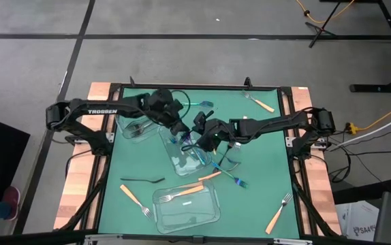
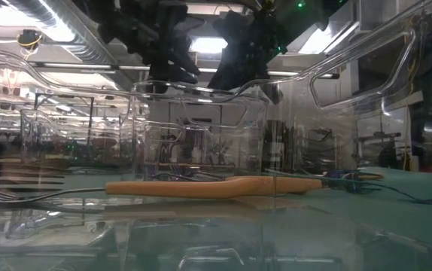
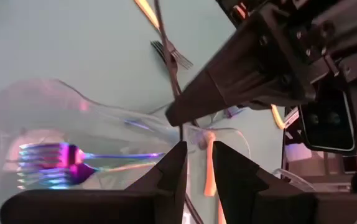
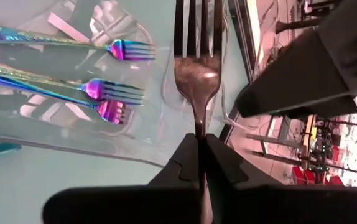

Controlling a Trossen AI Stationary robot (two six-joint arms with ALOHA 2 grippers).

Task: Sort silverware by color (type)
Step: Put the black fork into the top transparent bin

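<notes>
- While the right claw [image 4: 201,146] stands pinched tight on the neck of a dark fork [image 4: 197,68], both claws meet over the middle container [image 1: 190,151]; the step in hand looks like a handover of that fork, or its carrying off to the right bin.
- From the left wrist, the left claw [image 3: 197,163] has its fingers narrowly parted around a thin dark stem; whether they actually grip it I cannot tell; the right claw's black finger crosses just beyond.
- Inside the middle container lie iridescent forks [image 4: 113,93], tines blue-purple; the dark fork hangs above them and does not belong with them.
- Left of the middle container, the far container [image 1: 135,127] holds dark pieces, so I judge that to be the black fork's home.
- Below the middle container on the green table [image 1: 263,136], the near container [image 1: 186,207] holds an orange-handled fork [image 1: 176,195]; more orange-handled ones lie scattered around it, and a black fork [image 1: 142,180] lies loose to its left.
- Next move calls for one claw to take a firm hold before the other lets go; then a short carry to the far container and a release clear of its wall.
</notes>
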